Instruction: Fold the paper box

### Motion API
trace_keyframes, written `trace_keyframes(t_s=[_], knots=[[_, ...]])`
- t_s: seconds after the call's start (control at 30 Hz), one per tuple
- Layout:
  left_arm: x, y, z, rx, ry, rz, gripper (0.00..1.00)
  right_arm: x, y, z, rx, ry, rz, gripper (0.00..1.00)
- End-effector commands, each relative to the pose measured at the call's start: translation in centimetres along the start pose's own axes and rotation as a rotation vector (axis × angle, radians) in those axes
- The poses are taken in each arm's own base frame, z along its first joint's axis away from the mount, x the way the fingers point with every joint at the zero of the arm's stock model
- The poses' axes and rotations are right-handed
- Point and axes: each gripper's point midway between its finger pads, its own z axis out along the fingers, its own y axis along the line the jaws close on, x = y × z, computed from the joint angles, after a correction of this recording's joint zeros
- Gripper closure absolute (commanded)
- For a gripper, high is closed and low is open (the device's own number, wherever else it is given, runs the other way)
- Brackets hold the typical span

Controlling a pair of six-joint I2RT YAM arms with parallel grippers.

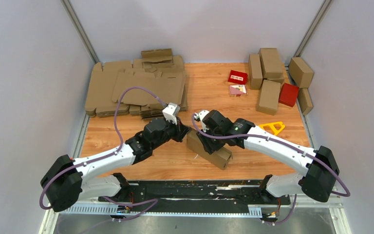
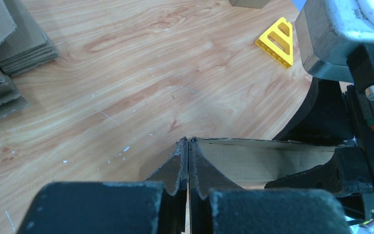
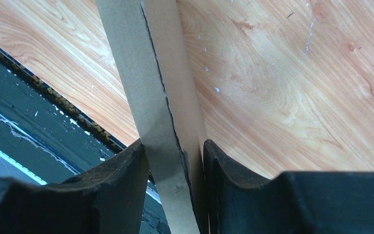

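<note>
The paper box point(image 1: 209, 150), brown cardboard and partly formed, lies on the wooden table between the two arms. My left gripper point(image 1: 185, 131) is at its left end. In the left wrist view its jaws point(image 2: 188, 141) are pressed together, tips at the corner of the box's wall point(image 2: 263, 161), and I see nothing held between them. My right gripper point(image 1: 205, 139) reaches down onto the box from the right. In the right wrist view it point(image 3: 173, 146) is partly open around an upright double layer of the box's cardboard point(image 3: 146, 73), with a finger point(image 3: 121, 170) on each side.
A pile of flat brown blanks point(image 1: 126, 87) lies at the back left. Finished brown boxes point(image 1: 268, 78) and red boxes point(image 1: 289, 94) stand at the back right. A yellow triangle point(image 1: 272, 127) lies just behind the right arm. A black rail point(image 1: 190, 187) runs along the near edge.
</note>
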Motion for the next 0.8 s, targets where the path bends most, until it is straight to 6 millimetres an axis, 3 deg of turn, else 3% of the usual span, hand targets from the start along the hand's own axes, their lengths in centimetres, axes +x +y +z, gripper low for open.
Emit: trace_keyframes(t_s=[0.0, 0.17, 0.33, 0.43, 0.63, 0.77], knots=[[3.7, 2.9, -0.2, -0.089, 0.093, 0.108, 1.00, -1.2, -0.9, -0.4, 0.048, -0.066, 0.037, 0.56], [4.7, 4.2, -0.2, -0.141, 0.133, 0.177, 1.00, -1.2, -1.2, -0.7, 0.057, -0.084, 0.031, 0.49], [4.7, 3.8, -0.2, -0.140, 0.129, 0.210, 1.00, -1.3, -1.3, -0.9, 0.057, -0.091, 0.030, 0.42], [4.6, 3.1, -0.2, -0.102, 0.114, 0.206, 1.00, -1.3, -1.3, -1.4, 0.052, -0.107, 0.035, 0.31], [3.8, 1.7, -0.5, -0.050, 0.086, 0.173, 1.00, -0.8, -2.0, -4.0, 0.062, -0.168, 0.087, 0.17], [3.1, 1.4, -0.7, -0.070, 0.099, 0.154, 1.00, 0.5, -3.0, -6.2, 0.110, -0.208, 0.177, 0.15]])
